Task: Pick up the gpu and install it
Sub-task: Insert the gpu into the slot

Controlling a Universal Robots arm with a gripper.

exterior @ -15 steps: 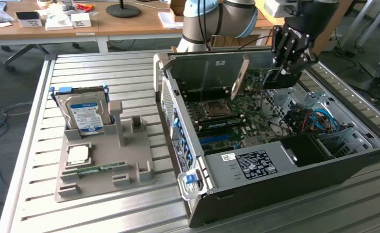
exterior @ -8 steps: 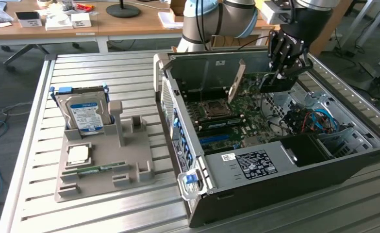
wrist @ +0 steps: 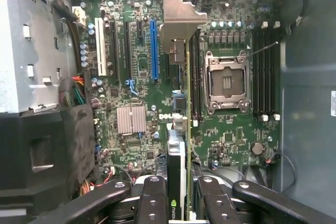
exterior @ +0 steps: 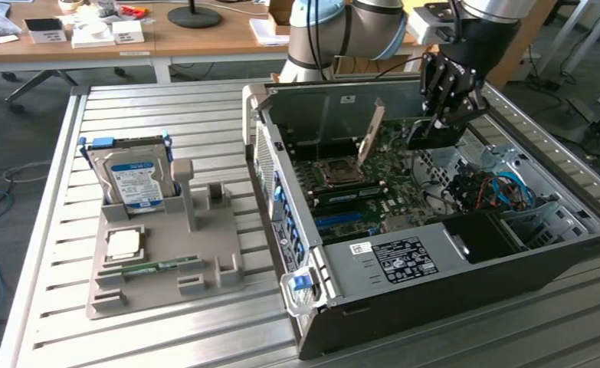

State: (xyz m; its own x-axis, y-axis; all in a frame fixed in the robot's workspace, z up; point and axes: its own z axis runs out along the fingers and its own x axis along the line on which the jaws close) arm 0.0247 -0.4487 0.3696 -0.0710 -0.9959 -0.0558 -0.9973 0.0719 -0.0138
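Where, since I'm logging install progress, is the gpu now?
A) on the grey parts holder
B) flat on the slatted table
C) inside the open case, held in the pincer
C: the pincer grips the gpu edge-on over the motherboard.

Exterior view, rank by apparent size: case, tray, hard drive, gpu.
1. case
2. tray
3. hard drive
4. gpu, just a narrow strip here and farther from the camera, so its true size is unsure.

A robot arm [exterior: 489, 9] stands above its black gripper [exterior: 445, 121], which points down, fingers [wrist: 155, 203] partly closed, clamping the gpu [wrist: 176, 171] between them.
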